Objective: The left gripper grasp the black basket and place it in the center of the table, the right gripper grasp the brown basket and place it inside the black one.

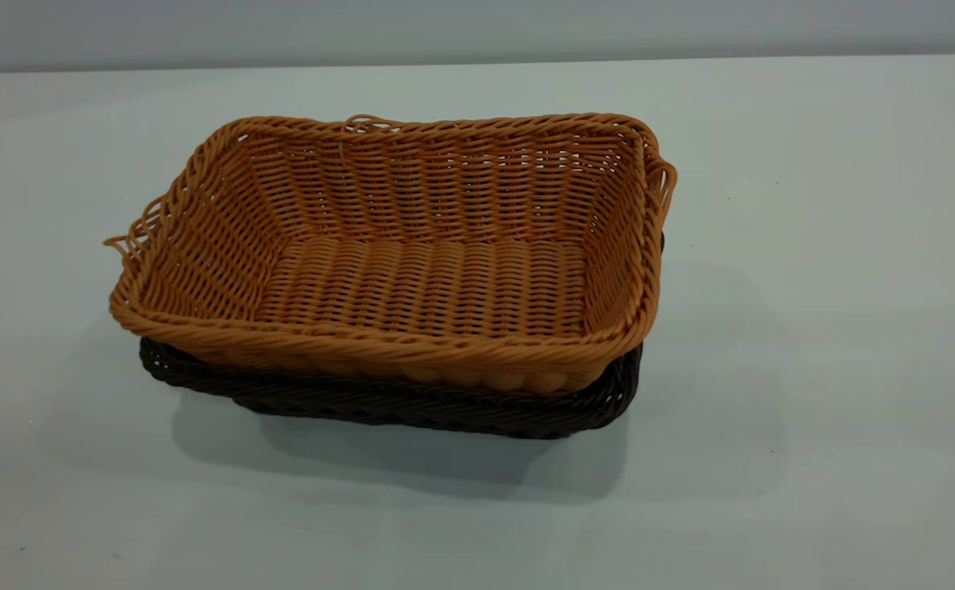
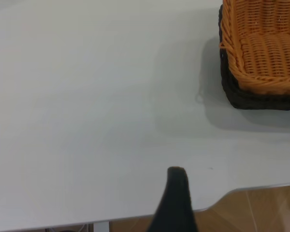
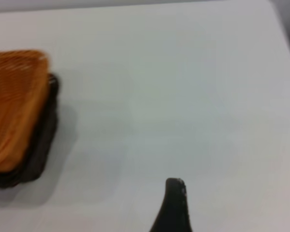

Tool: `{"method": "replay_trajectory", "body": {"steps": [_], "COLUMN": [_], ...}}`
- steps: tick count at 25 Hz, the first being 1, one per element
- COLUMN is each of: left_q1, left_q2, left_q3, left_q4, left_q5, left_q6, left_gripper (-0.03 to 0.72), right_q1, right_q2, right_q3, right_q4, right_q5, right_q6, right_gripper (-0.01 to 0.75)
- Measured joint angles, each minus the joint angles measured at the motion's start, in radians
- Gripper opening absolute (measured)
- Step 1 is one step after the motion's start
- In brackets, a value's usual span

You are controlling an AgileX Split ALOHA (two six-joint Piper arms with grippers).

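Note:
The brown basket sits nested inside the black basket at the middle of the table. Only the black basket's dark rim and lower wall show beneath it. Both are empty and upright. Neither gripper shows in the exterior view. In the left wrist view the left gripper is a dark shape over the table's near edge, well apart from the brown basket and the black basket. In the right wrist view the right gripper hovers over bare table, away from the brown basket and the black basket.
The table's edge and a rounded corner show in the left wrist view, with a brown floor beyond it. A pale wall runs behind the table's far edge.

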Motion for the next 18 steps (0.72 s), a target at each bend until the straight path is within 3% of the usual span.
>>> {"method": "replay_trajectory", "body": {"steps": [18], "left_q1": [0.000], "left_q2": [0.000], "left_q3": [0.000], "left_q4": [0.000], "left_q5": [-0.001], "left_q6": [-0.001], "left_gripper": [0.583], "right_q1": [0.000], "right_q2": [0.000], "right_q3": [0.000], "right_q4": [-0.047], "right_q5": [0.000], "right_q6": [0.074], "right_gripper": [0.565]}}
